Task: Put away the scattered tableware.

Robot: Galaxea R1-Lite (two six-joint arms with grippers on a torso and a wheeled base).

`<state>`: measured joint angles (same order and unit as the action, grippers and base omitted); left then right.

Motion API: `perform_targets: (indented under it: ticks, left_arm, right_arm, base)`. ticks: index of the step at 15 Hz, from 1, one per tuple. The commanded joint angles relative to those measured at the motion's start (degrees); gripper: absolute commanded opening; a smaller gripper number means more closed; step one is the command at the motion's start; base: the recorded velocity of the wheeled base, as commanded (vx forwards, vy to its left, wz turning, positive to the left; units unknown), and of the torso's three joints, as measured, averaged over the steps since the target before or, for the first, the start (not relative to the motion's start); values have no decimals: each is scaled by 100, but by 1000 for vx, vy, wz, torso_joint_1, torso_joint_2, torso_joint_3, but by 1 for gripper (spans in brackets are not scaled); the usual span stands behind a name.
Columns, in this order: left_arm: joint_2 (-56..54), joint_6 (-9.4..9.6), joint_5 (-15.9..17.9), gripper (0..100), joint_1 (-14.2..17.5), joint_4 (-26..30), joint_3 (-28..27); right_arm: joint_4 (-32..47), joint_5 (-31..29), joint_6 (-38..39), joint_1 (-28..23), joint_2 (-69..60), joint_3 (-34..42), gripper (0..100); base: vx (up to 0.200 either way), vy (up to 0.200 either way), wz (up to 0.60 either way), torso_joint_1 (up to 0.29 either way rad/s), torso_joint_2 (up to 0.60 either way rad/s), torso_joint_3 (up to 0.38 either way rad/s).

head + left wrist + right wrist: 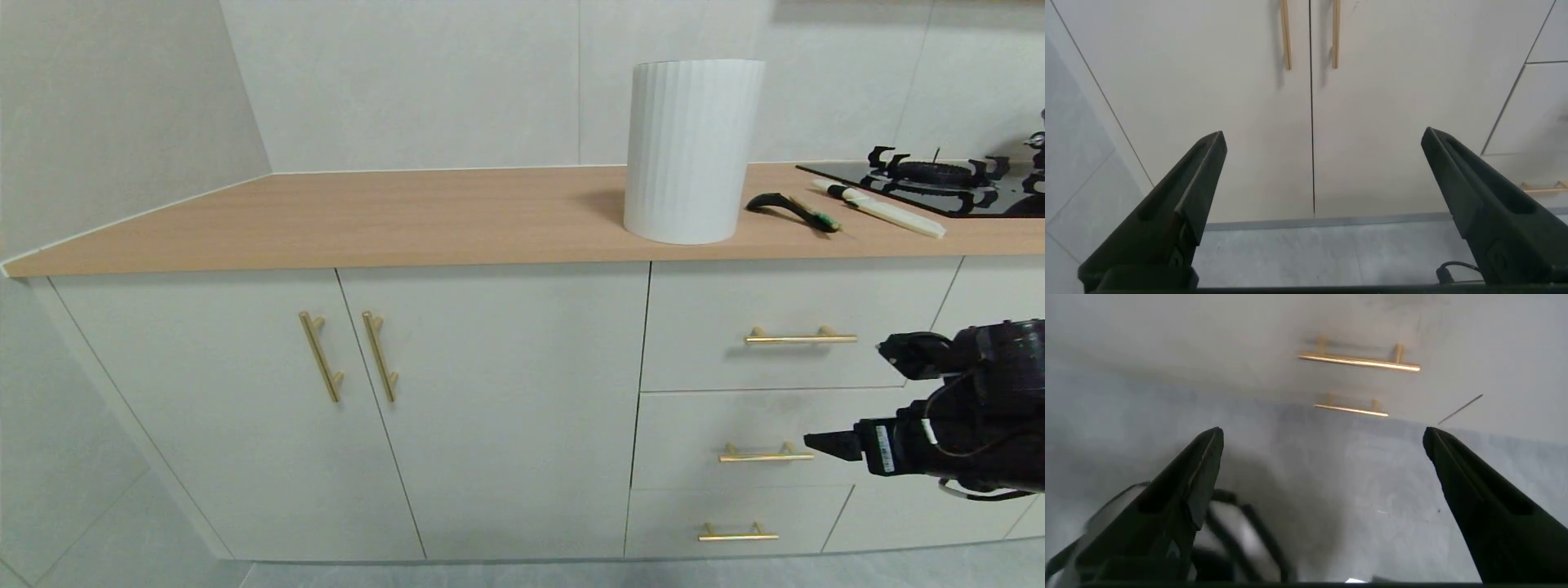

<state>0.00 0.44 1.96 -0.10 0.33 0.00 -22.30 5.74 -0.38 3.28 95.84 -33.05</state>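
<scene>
Head view: two pieces of tableware lie on the worktop (367,216), a black utensil (790,210) and a pale utensil (882,211). They lie close together and apart, between the one white ribbed pot (690,151) and the stove (931,181). The pale one's far end rests on the stove's edge. Both long axes slant from the back wall toward the front edge. The right gripper (867,398) hangs low in front of the three drawers (796,331), fingers spread and empty. The utensils sit above and beyond it, so I judge the right arm the nearer one.

Left wrist view: the left gripper (1323,208) has its fingers (1192,196) wide apart, holding nothing. It faces the two cupboard doors (1388,122) with their two handles (1286,33), well away from the utensils.

Right wrist view: the right gripper's fingers (1188,486) are parted and empty, pointing at two drawer handles (1360,361).
</scene>
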Motion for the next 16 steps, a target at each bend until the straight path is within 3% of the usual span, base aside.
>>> perform_targets:
  ticks: [1, 5, 10, 16]
  left_arm:
    - [0, 0, 6, 100, 1, 2, 0]
    - [0, 0, 6, 100, 1, 2, 0]
    - [0, 0, -3, 100, 1, 2, 0]
    - [0, 0, 6, 100, 1, 2, 0]
  right_arm:
    - [-943, -240, 11, -29, 1420, 229, 100]
    - [-2490, -258, 11, -82, 2466, 422, 100]
    - [-4846, -803, -6, -82, 3951, 457, 100]
    - [-5004, -935, 20, -73, 4259, 176, 100]
  base:
    - [0, 0, 0, 0, 0, 0]
    - [0, 0, 0, 0, 0, 0]
    - [0, 0, 0, 0, 0, 0]
    - [0, 0, 0, 0, 0, 0]
